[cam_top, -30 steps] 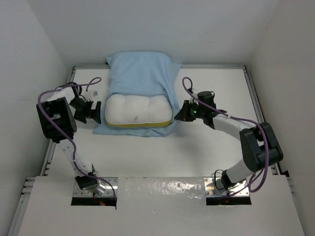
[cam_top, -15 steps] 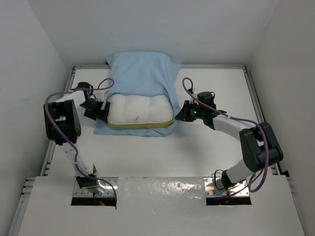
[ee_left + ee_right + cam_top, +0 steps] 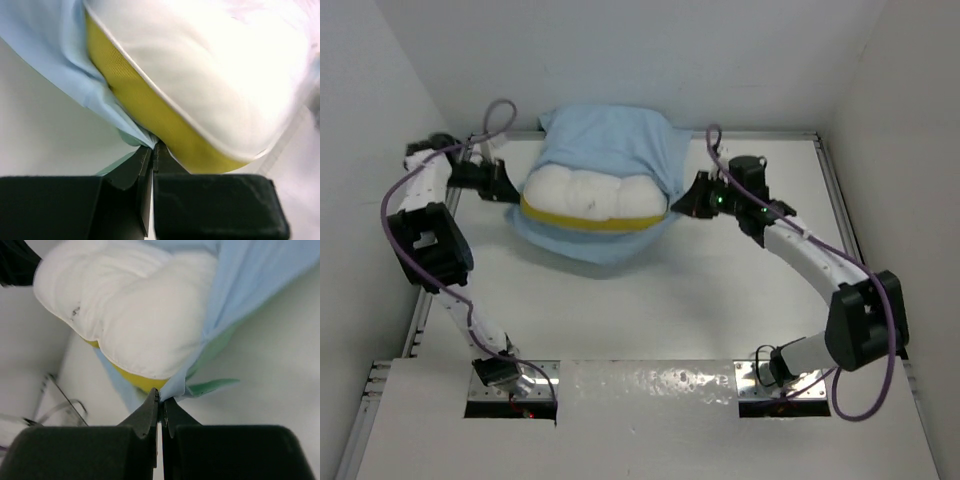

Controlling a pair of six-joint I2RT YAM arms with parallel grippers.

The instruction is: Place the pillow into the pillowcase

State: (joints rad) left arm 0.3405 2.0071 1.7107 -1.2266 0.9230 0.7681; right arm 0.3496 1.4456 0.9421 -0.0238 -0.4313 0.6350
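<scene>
With both claws clamped on the mouth of the pillowcase (image 3: 610, 145), one on either side of the pillow (image 3: 588, 192), we're deep in the stuffing step. The left claw (image 3: 154, 148) is pinched tight on the light-blue hem at the pillow's left corner, right against the yellow band (image 3: 145, 112). The right claw (image 3: 161, 400) grips the hem just as tightly at the pillow's right corner, a lick of green lining peeking out beside it. The pillow sits partly swallowed: its back part is under blue cloth, while its quilted front and the yellow edge poke out of the opening, and a loose fold of the case sags beneath it. From above, the open end looks hoisted and tipped, though how high is hard to call. To do this well, I'd say both claws want to move as a pair, level with each other and spread just wider than the pillow, so the mouth stays taut and open. Then draw the hem smoothly over that yellow edge. If either side gets ahead, the pillow may twist and jam, and if a grip catches the filling, it drags back out.
</scene>
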